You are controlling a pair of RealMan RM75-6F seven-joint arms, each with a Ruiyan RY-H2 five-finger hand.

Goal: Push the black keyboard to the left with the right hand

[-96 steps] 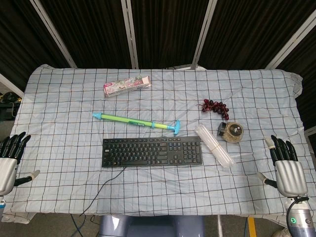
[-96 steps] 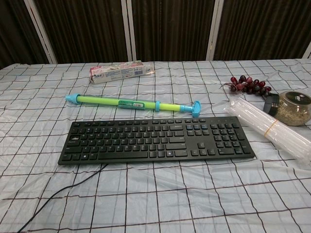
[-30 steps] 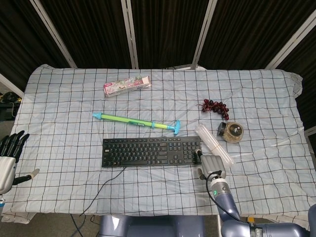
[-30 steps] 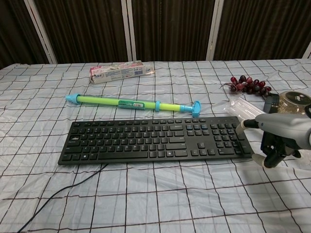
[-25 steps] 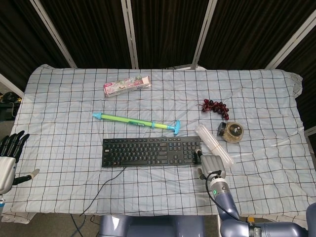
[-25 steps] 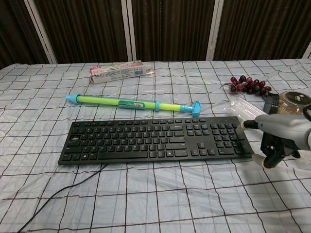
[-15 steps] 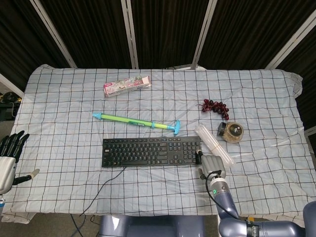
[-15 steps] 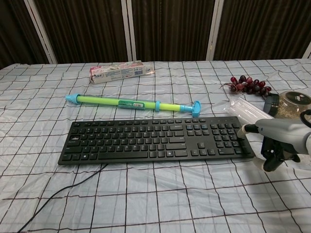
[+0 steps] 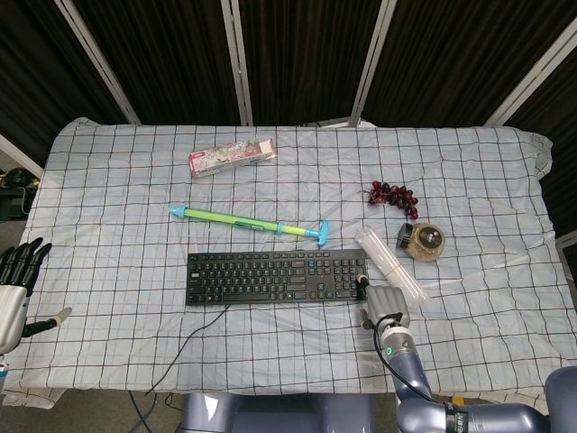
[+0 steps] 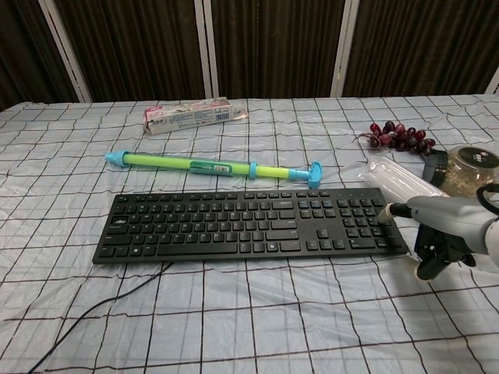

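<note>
My right hand (image 10: 438,227) sits low on the table at the right end of the flat black keyboard (image 10: 248,224). A pale fingertip (image 10: 387,209) points at the keyboard's right edge and looks to be touching it, while the rest of my fingers are curled under the grey back of the hand with nothing in them. From the head view the same hand (image 9: 385,307) lies just off the keyboard's near right corner. My left hand (image 9: 15,290) hovers far out at the left edge of the checked blue-and-white tablecloth (image 9: 117,298), well apart from everything else, its dark fingers spread and holding nothing.

The keyboard (image 9: 277,277) lies in the near middle of the table, its long side running across, and its thin black cable (image 10: 93,312) trails off the near left corner toward the table's front edge.

Just beside my right hand, on the far side, lies a bundle of clear plastic tubes (image 10: 409,187) held by a yellow band. Behind the keyboard lies a long green and blue plastic water pump toy (image 10: 210,167), slightly slanted. Further right are a round glass jar (image 10: 472,170) with a small black object against it, and a bunch of dark red grapes (image 10: 398,135). Farthest back, left of centre, is a flat pink printed box (image 10: 195,114).
</note>
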